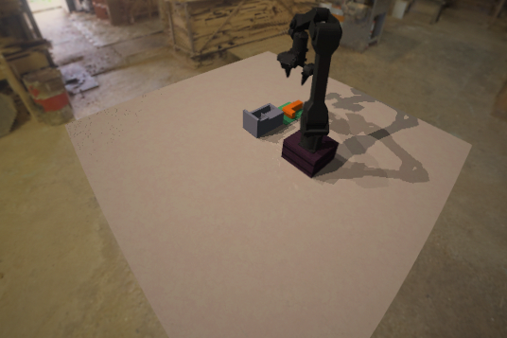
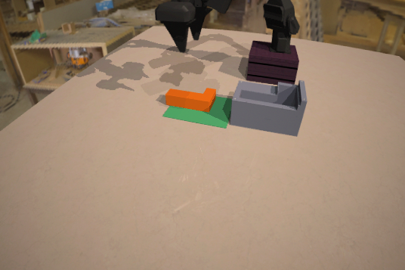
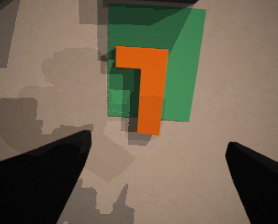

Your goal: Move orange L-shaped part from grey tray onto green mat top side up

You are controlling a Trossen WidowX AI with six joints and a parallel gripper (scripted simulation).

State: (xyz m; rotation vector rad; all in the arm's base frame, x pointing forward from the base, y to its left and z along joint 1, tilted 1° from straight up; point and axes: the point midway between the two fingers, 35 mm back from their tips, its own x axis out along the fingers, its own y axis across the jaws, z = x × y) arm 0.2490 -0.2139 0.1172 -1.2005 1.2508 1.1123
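The orange L-shaped part [image 1: 293, 109] [image 2: 187, 99] [image 3: 153, 90] lies on the green mat [image 2: 200, 118] [image 3: 180, 90] and looks flat. Its L-shaped end is toward the tray, and its straight end reaches a little past the mat's edge. The grey tray [image 1: 270, 126] [image 2: 264, 116] stands beside the mat with its pocket empty. My gripper [image 1: 295, 79] [image 2: 190, 45] [image 3: 159, 143] is open and empty, above and clear of the part. In the wrist view the fingers stand wide apart, either side of the part's straight end. Which face is up cannot be told for certain.
The arm's dark purple base block [image 1: 309, 154] [image 2: 272, 63] stands near the tray and mat. The tray has a raised wall [image 2: 302, 94] at the end away from the mat. Shadows of the arm fall across the table [image 1: 227, 215].
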